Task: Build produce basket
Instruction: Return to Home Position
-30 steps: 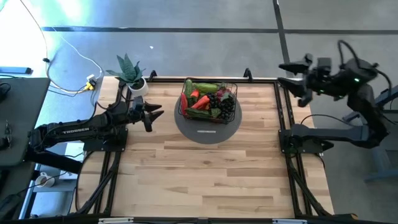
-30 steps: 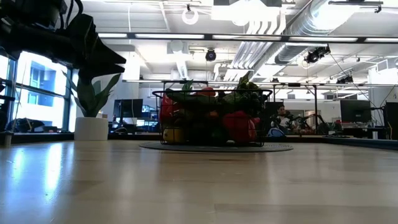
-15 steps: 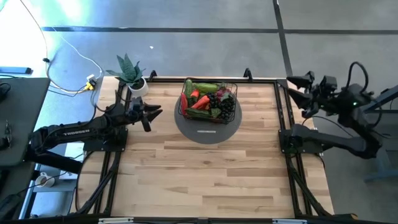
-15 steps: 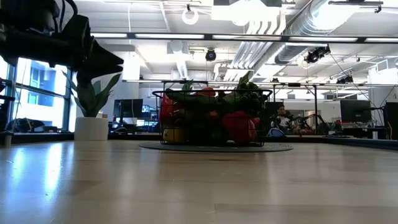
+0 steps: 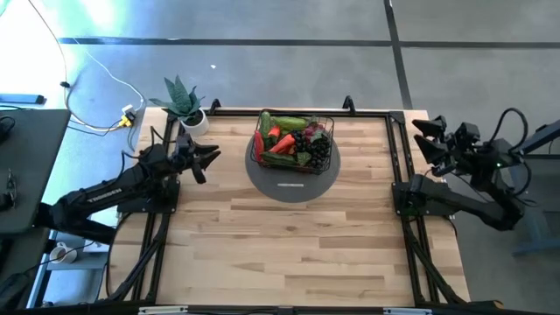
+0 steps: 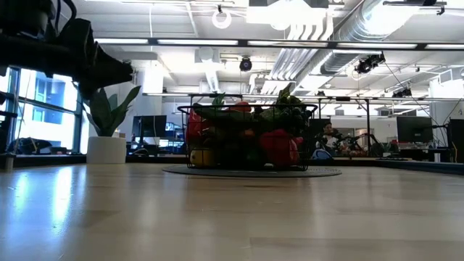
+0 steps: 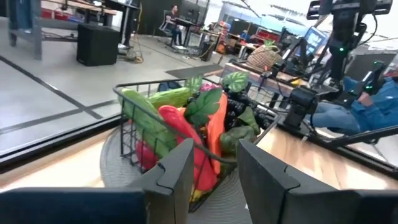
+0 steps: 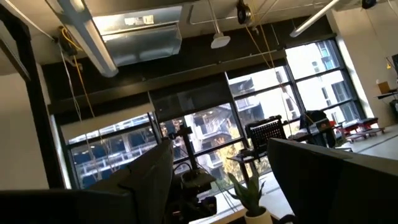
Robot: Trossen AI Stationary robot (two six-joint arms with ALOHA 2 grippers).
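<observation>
The left tool (image 5: 208,164) and right tool (image 5: 423,136), both spread and empty, should draw back smoothly, well clear of the black wire-mesh basket (image 5: 257,147) of toy produce (image 5: 293,140).

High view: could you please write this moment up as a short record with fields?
basket: on the grey mat, far middle of the table
produce: heaped in the basket, some rising above its rim
left end effector: open, empty, above the table's left side, near the potted plant
right end effector: open, empty, beyond the table's right edge
</observation>
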